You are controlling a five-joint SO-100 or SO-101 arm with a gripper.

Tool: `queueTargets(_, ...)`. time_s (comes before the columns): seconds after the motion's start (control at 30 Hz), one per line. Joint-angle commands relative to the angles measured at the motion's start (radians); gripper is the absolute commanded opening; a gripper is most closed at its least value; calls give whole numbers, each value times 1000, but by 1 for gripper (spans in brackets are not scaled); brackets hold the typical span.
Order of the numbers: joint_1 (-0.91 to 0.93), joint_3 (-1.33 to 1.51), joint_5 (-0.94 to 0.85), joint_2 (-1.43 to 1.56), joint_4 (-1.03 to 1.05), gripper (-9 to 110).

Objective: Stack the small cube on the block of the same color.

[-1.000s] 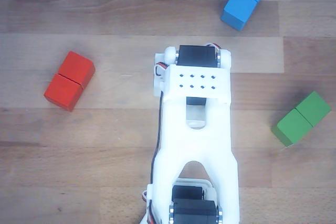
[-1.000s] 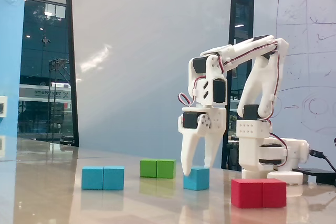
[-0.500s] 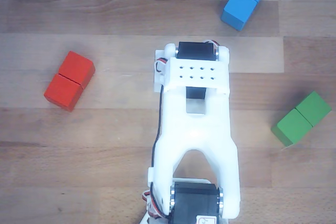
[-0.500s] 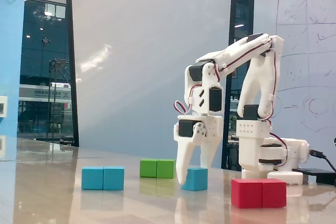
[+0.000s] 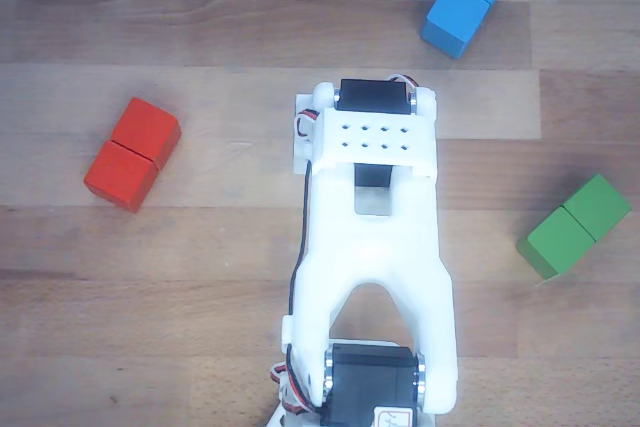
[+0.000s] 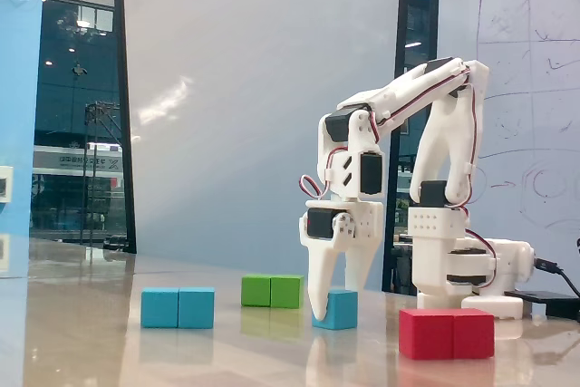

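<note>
step: grasp the small blue cube [image 6: 339, 309] | tool: my gripper [image 6: 333, 304] points down, fingers parted around the cube, resting on the table; not yet clamped, by my judgement | target: blue block [image 6: 178, 307] well apart, toward the fixed view's left | advice: close squarely on opposite faces, lift straight, then carry over.

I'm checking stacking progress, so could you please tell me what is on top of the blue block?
Nothing: the blue block has a bare top. The small cube sits on the table between the claw fingers; its contact is unclear.
</note>
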Motion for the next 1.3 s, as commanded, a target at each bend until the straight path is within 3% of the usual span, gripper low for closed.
queueTargets(0.0, 9, -84, 5, 17, -17, 9)
queueTargets(0.3, 11, -227, -9, 26, -37, 9)
queueTargets(0.7, 14, -738, -12, -6, 250, 9)
queueTargets(1.0, 167, -1058, -14, -308, 298, 9)
queueTargets(1.27, 184, -1216, -14, -525, 296, 8)
